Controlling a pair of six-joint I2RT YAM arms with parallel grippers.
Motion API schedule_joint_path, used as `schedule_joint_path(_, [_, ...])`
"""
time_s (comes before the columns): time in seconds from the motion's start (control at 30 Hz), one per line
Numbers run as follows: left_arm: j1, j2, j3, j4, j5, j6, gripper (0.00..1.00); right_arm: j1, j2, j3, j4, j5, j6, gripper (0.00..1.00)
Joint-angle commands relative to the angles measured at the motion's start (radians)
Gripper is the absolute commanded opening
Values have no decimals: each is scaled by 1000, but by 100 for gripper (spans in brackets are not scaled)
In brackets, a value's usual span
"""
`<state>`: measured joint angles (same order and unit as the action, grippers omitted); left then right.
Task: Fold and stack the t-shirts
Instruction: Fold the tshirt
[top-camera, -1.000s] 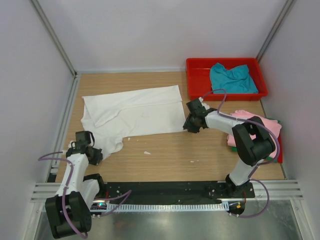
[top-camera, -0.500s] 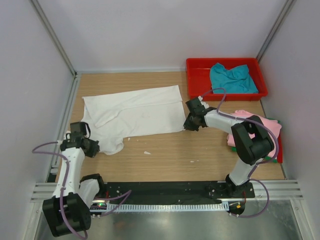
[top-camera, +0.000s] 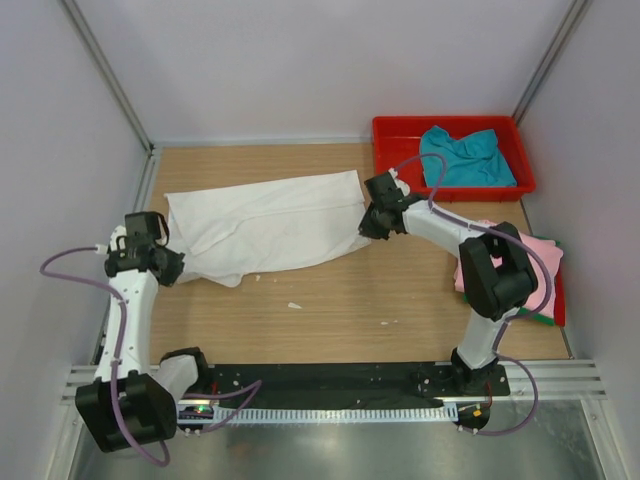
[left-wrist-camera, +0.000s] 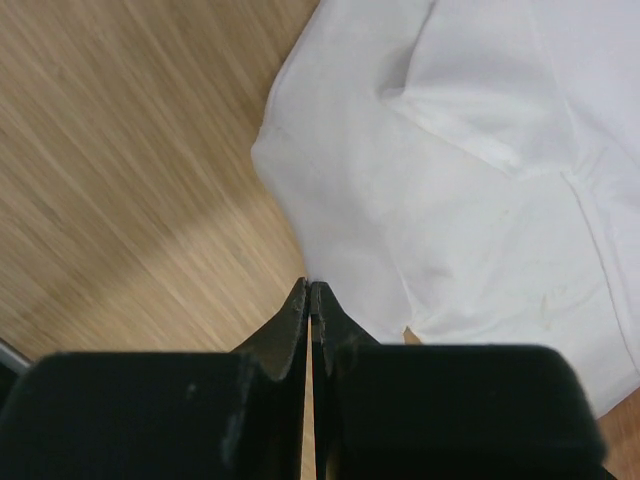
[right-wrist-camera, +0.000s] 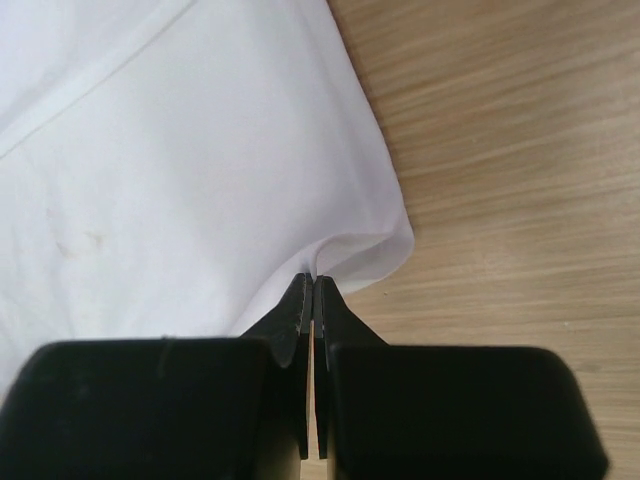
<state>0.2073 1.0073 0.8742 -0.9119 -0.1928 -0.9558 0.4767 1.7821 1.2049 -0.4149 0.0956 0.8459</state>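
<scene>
White t-shirt (top-camera: 265, 222): lies spread on the table (top-camera: 330, 320), centre-left of the top view, long axis left to right. Wrinkled, lower-left part bunched.

Right gripper (right-wrist-camera: 310, 286): jaws together, pinching the shirt's lower-right corner. The cloth puckers up into the tips in the wrist view.

Left gripper (left-wrist-camera: 309, 293): jaws together at the shirt's lower-left edge. The hem runs right into the tips, so I judge it pinched.

Step in hand, as I judge it: raise the near edge and carry it over to the far edge.
- Lift both ends together and level, so the hem stays taut between the grips.
- Move slowly, because a thin pinch on soft cloth can slip.
- Lay the edge onto the far hem before letting go.

Surroundings:
- Teal t-shirt (top-camera: 465, 157) is crumpled in the red tray (top-camera: 390, 150), upper right, just beyond the right gripper. A wide swing could clip the tray wall.
- Pink t-shirt (top-camera: 535, 250) is at the right edge, with a sliver of green t-shirt (top-camera: 543, 318) under it.
- Small white scraps (top-camera: 292, 305) lie on the bare wood below the shirt.
</scene>
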Motion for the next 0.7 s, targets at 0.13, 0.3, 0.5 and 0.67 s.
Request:
schedule_joint_path(0.13, [-58, 111, 173, 166, -56, 141, 0, -6, 105, 172, -62, 26, -47, 1])
schedule_joint_path(0.3, [-106, 226, 252, 254, -77, 184, 0, -26, 160, 267, -105, 36, -59, 1])
schedule_joint_path(0.5, [-132, 322, 321, 297, -141, 252, 0, -39, 227, 358, -159, 35, -96, 1])
schedule_joint_path(0.67, [-140, 366, 356, 358, -145, 284, 0, -56, 238, 366, -180, 38, -103, 1])
